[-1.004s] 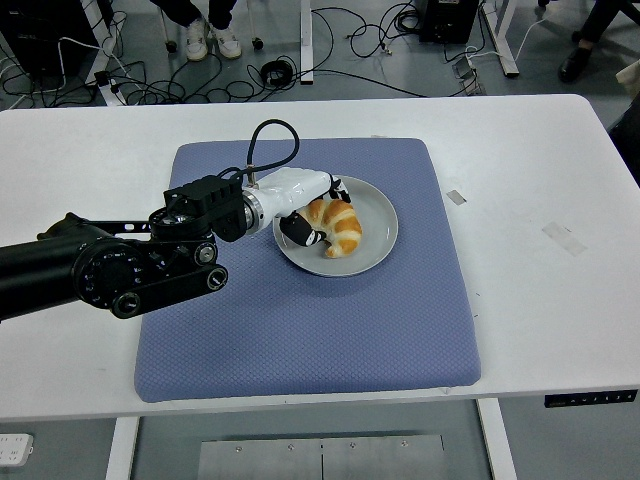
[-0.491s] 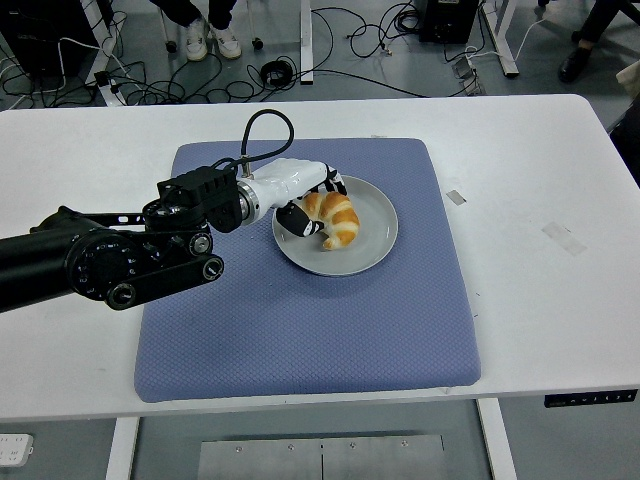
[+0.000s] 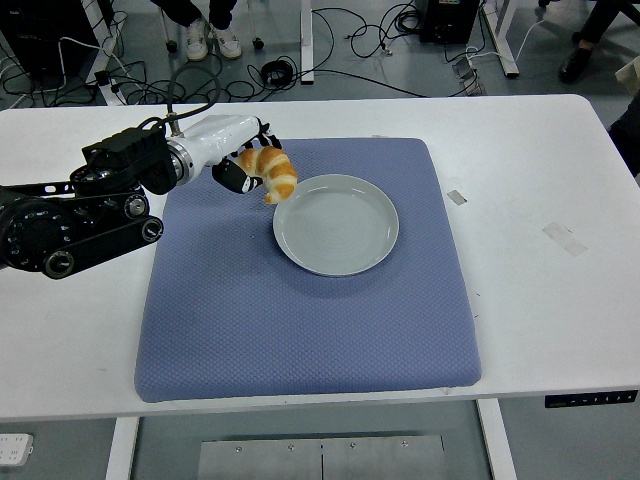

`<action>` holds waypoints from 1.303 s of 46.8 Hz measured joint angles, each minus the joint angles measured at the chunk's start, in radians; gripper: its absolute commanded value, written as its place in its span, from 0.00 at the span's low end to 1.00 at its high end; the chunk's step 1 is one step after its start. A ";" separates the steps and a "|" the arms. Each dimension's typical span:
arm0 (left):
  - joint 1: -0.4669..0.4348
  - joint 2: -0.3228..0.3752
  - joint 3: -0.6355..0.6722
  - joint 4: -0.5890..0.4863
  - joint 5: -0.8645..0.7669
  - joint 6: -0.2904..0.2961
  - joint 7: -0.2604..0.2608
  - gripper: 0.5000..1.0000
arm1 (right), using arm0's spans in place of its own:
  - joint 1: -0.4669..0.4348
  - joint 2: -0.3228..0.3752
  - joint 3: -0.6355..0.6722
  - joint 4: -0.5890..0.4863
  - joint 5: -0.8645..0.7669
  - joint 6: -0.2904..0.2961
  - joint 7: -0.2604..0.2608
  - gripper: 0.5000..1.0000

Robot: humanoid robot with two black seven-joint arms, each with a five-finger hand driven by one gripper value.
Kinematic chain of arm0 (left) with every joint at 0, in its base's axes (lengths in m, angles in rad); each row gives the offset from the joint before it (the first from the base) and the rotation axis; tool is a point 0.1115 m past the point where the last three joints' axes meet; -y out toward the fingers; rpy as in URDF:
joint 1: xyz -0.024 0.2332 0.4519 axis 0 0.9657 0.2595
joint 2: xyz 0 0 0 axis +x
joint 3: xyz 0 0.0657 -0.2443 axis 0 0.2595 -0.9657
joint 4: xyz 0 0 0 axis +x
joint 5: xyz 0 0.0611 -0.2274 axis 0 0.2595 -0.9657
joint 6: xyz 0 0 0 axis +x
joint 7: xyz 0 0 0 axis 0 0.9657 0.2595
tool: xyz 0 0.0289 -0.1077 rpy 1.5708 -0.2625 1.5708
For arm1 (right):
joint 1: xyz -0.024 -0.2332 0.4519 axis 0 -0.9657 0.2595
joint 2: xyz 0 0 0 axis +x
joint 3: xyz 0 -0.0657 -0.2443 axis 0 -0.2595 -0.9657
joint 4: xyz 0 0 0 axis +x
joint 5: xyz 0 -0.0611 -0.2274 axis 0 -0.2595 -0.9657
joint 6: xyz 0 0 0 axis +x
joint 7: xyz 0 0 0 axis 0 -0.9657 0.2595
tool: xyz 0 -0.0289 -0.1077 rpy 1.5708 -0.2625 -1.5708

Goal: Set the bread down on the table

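Observation:
My left hand [image 3: 243, 165] is shut on a golden croissant [image 3: 270, 173] and holds it in the air above the blue mat [image 3: 300, 320], just left of the grey plate [image 3: 336, 224]. The plate sits on the mat's upper middle with nothing on it. The left arm comes in from the left edge over the white table [image 3: 540, 260]. The right arm is out of view.
Two small tape marks [image 3: 456, 197] lie on the table right of the mat. Cables and chair legs show on the floor beyond the far edge, with a person's shoes [image 3: 210, 42] at the top.
The left hand lifted the croissant off the plate and carried it up and to the left. The plate now has nothing on it.

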State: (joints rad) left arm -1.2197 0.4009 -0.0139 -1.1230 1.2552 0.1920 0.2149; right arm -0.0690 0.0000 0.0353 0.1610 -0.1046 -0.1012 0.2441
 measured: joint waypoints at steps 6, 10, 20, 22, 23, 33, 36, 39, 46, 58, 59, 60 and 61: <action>0.009 0.030 0.007 0.000 -0.001 0.040 0.000 0.05 | 0.000 0.000 0.000 0.000 0.000 0.000 0.000 1.00; 0.013 0.049 0.015 0.000 -0.001 0.047 0.000 0.05 | 0.000 0.000 0.000 0.000 0.000 0.000 0.000 1.00; 0.034 0.076 0.023 0.042 -0.004 0.091 0.002 0.05 | 0.000 0.000 0.000 0.000 0.000 0.000 0.000 1.00; 0.045 0.076 0.024 0.059 -0.004 0.095 0.002 0.05 | 0.000 0.000 0.000 0.000 0.000 0.000 0.000 1.00; 0.049 0.076 0.024 0.065 -0.004 0.096 0.003 0.05 | 0.000 0.000 0.000 0.000 0.000 0.000 0.000 1.00; 0.069 0.073 0.036 0.081 -0.004 0.115 0.001 0.05 | 0.000 0.000 0.000 0.000 0.000 0.000 0.000 1.00; 0.069 0.071 0.037 0.081 -0.004 0.118 0.000 0.05 | 0.000 0.000 0.000 0.000 0.000 0.000 0.000 1.00; 0.070 0.068 0.037 0.081 -0.004 0.123 0.000 0.05 | 0.000 0.000 0.000 0.000 0.000 0.000 0.000 1.00; 0.073 0.060 0.037 0.082 -0.032 0.131 -0.002 0.05 | 0.000 0.000 0.000 0.000 0.000 0.000 0.000 1.00; 0.097 0.014 0.037 0.121 -0.037 0.135 -0.021 0.10 | 0.000 0.000 0.000 0.000 0.000 0.000 0.000 1.00; 0.098 0.011 0.037 0.122 -0.037 0.137 -0.024 0.10 | 0.000 0.000 0.000 0.000 0.000 0.000 0.000 1.00; 0.099 0.011 0.037 0.122 -0.037 0.140 -0.026 0.11 | 0.000 0.000 0.000 0.000 0.000 0.000 0.000 1.00; 0.100 0.011 0.037 0.123 -0.037 0.143 -0.028 0.11 | 0.000 0.000 0.000 0.000 0.000 0.000 0.000 1.00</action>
State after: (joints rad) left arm -1.1195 0.4116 0.0231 -1.0001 1.2181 0.3346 0.1873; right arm -0.0690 0.0000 0.0353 0.1611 -0.1046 -0.1012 0.2438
